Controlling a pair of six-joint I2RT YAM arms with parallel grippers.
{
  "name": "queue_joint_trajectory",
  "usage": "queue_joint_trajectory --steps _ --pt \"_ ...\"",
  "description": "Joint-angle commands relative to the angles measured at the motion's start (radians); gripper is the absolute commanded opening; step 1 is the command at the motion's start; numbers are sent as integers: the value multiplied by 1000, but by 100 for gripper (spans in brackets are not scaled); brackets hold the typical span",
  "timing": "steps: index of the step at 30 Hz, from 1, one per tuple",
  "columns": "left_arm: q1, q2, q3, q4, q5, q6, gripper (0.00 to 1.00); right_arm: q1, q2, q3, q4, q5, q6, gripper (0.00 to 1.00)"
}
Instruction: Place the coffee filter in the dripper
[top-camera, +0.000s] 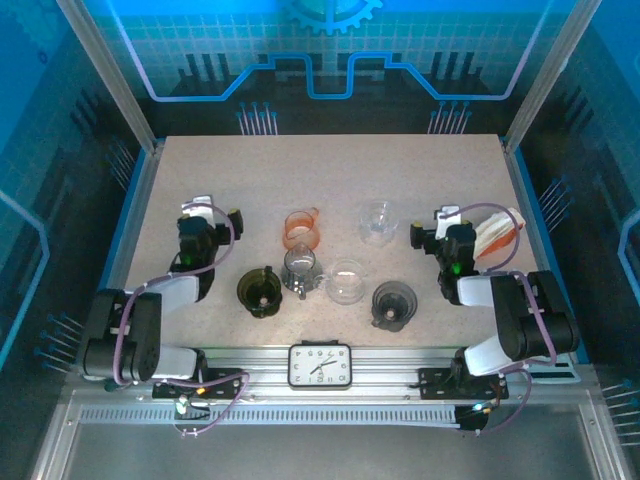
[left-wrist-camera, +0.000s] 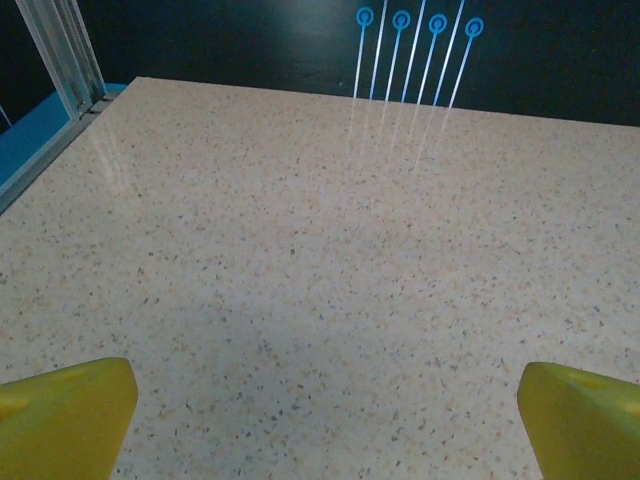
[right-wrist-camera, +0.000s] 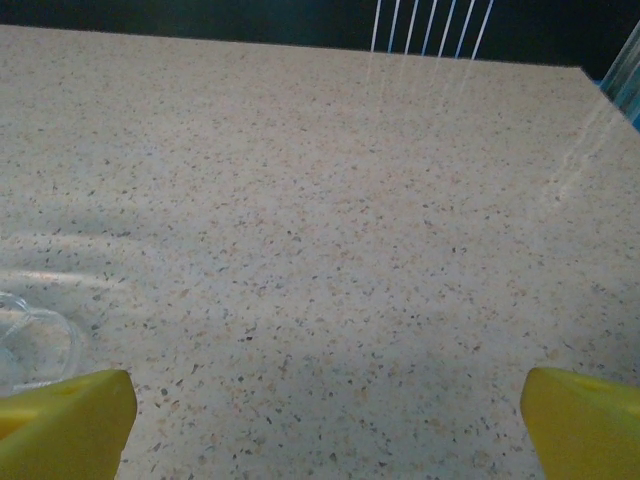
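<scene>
Top external view: left tool (top-camera: 210, 212) and right tool (top-camera: 437, 222) are seen open and empty. The white paper coffee filter (top-camera: 497, 235) is left ungrasped at the speckled bench's (top-camera: 330, 165) right edge; the task is judged unstarted.

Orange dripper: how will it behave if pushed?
Orange dripper looks like thin translucent plastic: probably light, sliding easily on the smooth table. The clear jug sits close, so a push toward the arms would likely bump it.
</scene>
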Motion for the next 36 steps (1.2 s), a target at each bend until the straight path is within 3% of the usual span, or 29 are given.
queue_joint_trajectory --steps 1,3,5,9,12,14,18,22,26,30,32,36 --pt "-7 -64 44 -75 6 -10 99 -47 -30 120 -182 -70 27 100" --pt "-7 -108 61 -82 10 -45 99 -38 -65 168 -281 -45 20 100" --pt "-7 -149 81 -81 19 -89 99 -11 -109 199 -348 85 48 100" --pt "-6 -197 103 -27 -17 -249 99 32 -200 196 -340 219 126 100" --pt "5 -236 116 -139 -148 -638 99 41 -226 214 -360 284 300 100" --pt "29 -287 127 -311 -148 -879 99 5 -259 254 -533 184 521 100" --pt "60 -303 125 -280 43 -895 99 -61 -244 251 -517 -163 551 100" --pt "60 -291 133 -215 205 -901 99 -58 -229 253 -522 -185 600 100" --pt "60 -279 182 -250 375 -912 99 -54 -226 302 -617 -303 582 100" --pt "11 -251 343 -566 500 -785 94 -1 -222 367 -763 -352 502 100" --pt "-50 -214 456 -801 518 -668 93 39 -222 395 -850 -346 459 100" --pt "-159 -162 532 -1037 492 -550 93 121 -235 418 -967 -309 404 100"
